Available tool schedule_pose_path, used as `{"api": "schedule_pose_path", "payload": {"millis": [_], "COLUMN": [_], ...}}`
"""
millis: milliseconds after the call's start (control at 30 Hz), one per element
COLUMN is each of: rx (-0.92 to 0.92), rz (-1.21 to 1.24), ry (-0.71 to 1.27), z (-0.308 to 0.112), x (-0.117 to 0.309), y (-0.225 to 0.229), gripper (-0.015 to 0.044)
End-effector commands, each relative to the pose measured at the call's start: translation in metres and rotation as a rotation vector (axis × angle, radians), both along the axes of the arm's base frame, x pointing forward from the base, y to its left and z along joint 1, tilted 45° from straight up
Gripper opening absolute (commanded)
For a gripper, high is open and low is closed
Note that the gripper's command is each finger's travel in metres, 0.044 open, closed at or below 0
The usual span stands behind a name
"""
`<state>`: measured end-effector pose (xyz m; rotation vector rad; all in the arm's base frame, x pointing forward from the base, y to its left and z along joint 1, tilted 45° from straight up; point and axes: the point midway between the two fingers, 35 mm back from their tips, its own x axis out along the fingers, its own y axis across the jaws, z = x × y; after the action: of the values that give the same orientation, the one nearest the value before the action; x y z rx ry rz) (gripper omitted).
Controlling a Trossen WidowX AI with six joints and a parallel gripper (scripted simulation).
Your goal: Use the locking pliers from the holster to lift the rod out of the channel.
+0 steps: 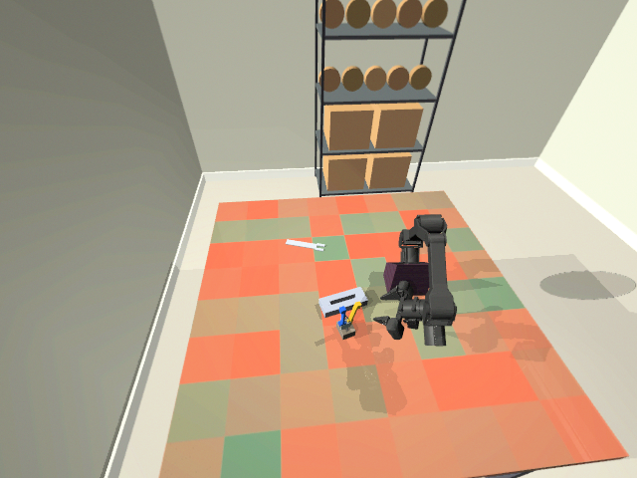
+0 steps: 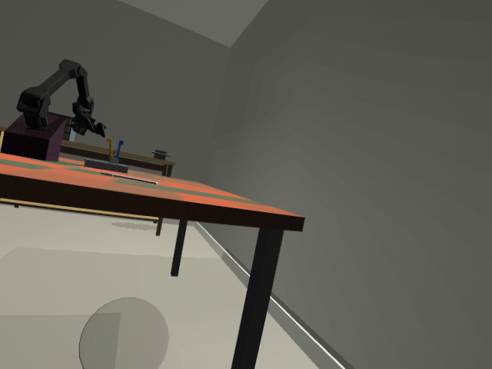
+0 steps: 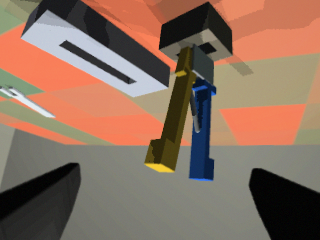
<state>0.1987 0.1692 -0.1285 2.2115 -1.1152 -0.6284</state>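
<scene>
Gripper (image 1: 385,307) (image 2: 99,132) (image 3: 167,175) wide & empty near pliers (image 1: 343,321) (image 2: 114,151) (image 3: 187,110), handles up in holster (image 1: 345,329) (image 2: 114,160) (image 3: 197,42) by channel block (image 1: 334,307) (image 2: 106,164) (image 3: 95,55), rod n/v, prob. in slot; pliers prob. stiff, slippery, so grab both handles mid-length, w/ jaws' spread unclear.

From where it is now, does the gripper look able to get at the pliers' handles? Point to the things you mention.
Probably yes: the gripper (image 1: 385,307) (image 2: 99,133) (image 3: 167,175) is open, and the yellow handle (image 1: 354,312) (image 2: 110,148) (image 3: 176,110) and blue handle (image 1: 342,315) (image 2: 119,149) (image 3: 201,135) stand up from the holster (image 1: 346,333) (image 3: 217,41) between its fingers in the wrist view, with nothing seen in between.
</scene>
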Motion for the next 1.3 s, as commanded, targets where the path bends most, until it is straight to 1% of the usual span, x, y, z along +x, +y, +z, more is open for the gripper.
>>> {"api": "schedule_pose_path", "payload": {"millis": [0, 33, 133, 467, 667, 833, 1000, 1133, 1267], "rx": [0.006, 0.024, 0.148, 0.83, 1.238, 1.583, 1.944, 2.25, 2.573], "rz": [-0.004, -0.017, -0.107, -0.622, -0.907, -1.104, -1.239, -1.284, -1.253], "ry": [-0.003, -0.014, -0.088, -0.518, -0.791, -1.02, -1.239, -1.395, -1.522], "z": [0.0, 0.002, 0.011, 0.061, 0.104, 0.152, 0.213, 0.269, 0.329], "x": [0.0, 0.002, 0.01, 0.063, 0.103, 0.137, 0.163, 0.174, 0.173], "y": [0.0, 0.0, -0.003, -0.012, -0.02, -0.034, -0.058, -0.083, -0.112], "gripper": [0.0426, 0.044, 0.044, 0.044, 0.044, 0.044, 0.044, 0.044, 0.044]}}
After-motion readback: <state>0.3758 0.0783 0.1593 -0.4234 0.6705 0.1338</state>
